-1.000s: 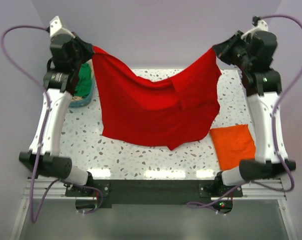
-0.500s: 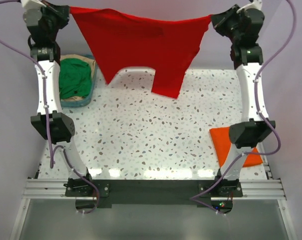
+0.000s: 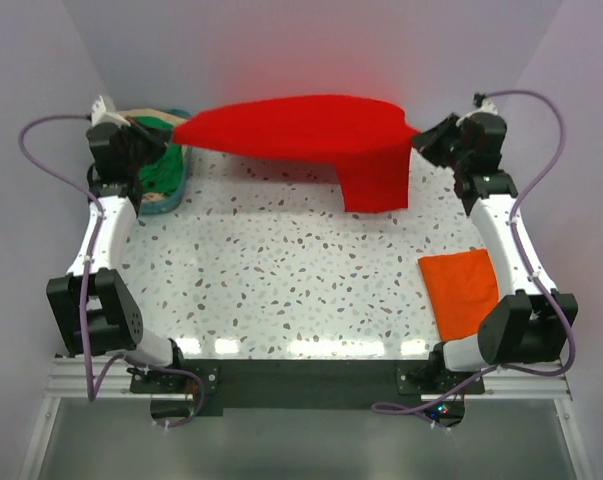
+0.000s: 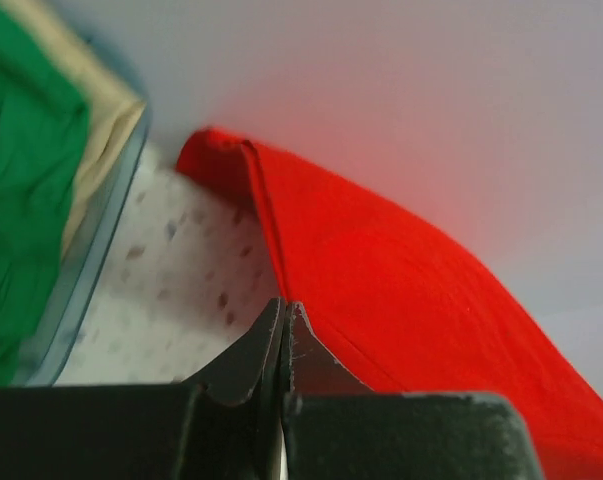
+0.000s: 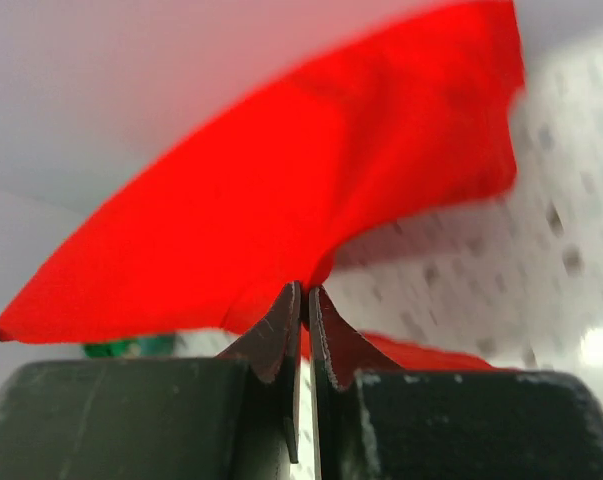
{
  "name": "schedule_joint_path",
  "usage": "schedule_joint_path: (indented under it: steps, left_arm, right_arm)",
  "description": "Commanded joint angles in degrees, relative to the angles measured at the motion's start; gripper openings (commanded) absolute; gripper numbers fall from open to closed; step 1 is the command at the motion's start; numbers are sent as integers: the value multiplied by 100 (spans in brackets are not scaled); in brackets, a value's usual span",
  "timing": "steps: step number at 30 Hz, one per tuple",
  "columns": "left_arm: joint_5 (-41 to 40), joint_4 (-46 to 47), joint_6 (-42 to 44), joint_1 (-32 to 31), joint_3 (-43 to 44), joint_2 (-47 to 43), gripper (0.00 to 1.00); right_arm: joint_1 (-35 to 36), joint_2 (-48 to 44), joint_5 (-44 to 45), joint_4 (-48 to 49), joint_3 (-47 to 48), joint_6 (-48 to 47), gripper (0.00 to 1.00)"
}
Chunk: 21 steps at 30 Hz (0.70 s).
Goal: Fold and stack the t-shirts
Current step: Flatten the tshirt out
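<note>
Lowered since a moment ago, your red shirt (image 3: 301, 125) now hangs stretched above the counter's (image 3: 281, 280) far edge.
Your left jaws and right jaws are each pinched shut on a corner, likely keeping it taut so it lays flat; the folded orange shirt (image 3: 463, 285) waits at the right.

White arm links (image 3: 99, 232), black joints (image 3: 89, 312), purple cables (image 3: 560, 122), black left gripper (image 4: 284, 306)
</note>
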Motion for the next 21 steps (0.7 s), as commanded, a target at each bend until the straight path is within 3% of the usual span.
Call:
schedule_joint_path:
  steps: [1, 5, 9, 17, 21]
  left_arm:
    - [-192, 180, -54, 33, -1280, -654, 0]
    - [-412, 241, -80, 33, -2887, -937, 0]
    - [-518, 154, -62, 25, -3585, -841, 0]
    - [-615, -206, -19, -2, -4087, -928, 0]
    - [-641, -303, 8, -72, -4175, -1121, 1]
  right_arm:
    - [-21, -416, -145, -397, -944, 7, 0]
    - [-21, -338, -128, -678, -1815, -169, 0]
    - [-21, 84, -110, -1048, -2070, -301, 0]
    - [-12, 287, 197, -1241, -2221, -564, 33]
    - [-12, -143, 356, -1426, -2387, -644, 60]
